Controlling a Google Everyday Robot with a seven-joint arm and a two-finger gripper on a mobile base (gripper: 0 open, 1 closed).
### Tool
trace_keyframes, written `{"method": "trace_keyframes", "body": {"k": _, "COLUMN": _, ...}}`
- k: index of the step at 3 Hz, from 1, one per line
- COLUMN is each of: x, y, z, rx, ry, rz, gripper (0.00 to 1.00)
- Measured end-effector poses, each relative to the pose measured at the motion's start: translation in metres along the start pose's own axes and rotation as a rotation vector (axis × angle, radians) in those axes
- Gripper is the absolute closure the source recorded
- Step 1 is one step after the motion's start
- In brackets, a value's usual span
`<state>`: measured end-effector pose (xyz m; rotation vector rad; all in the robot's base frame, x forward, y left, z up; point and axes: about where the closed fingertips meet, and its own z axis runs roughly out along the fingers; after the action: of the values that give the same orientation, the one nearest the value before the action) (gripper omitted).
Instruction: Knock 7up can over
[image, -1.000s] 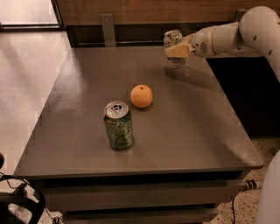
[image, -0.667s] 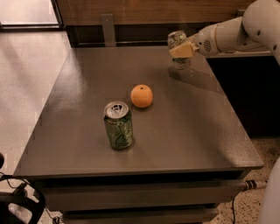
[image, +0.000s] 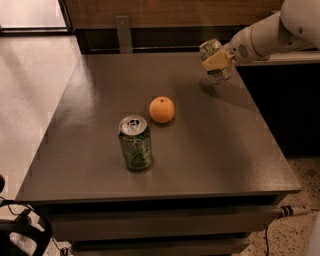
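Observation:
The 7up can, pale silver with green markings, is tilted and held a little above the back right part of the dark table, with its shadow on the tabletop below. My gripper reaches in from the right on the white arm and is shut on the can, a tan finger pad lying across its side.
A darker green swirl-pattern can stands upright at the table's front left of centre. An orange lies just behind and to the right of it. A dark counter borders the table's right side and a wooden wall runs behind.
My gripper has carried the 7up can to the right, towards the table's right edge. The green can and the orange have not moved.

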<state>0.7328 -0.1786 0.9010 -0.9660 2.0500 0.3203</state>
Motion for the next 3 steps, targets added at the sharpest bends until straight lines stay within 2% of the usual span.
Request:
{"method": "trace_keyframes", "body": {"k": 2, "x": 0.011, "y": 0.005, "z": -0.005, "rx": 0.048, "ry": 0.183, "rz": -0.035, "gripper": 1.0}}
{"method": "trace_keyframes", "body": {"k": 3, "x": 0.016, "y": 0.011, "z": 0.009, "rx": 0.023, "ry": 0.28, "rz": -0.066, "gripper": 1.0}}
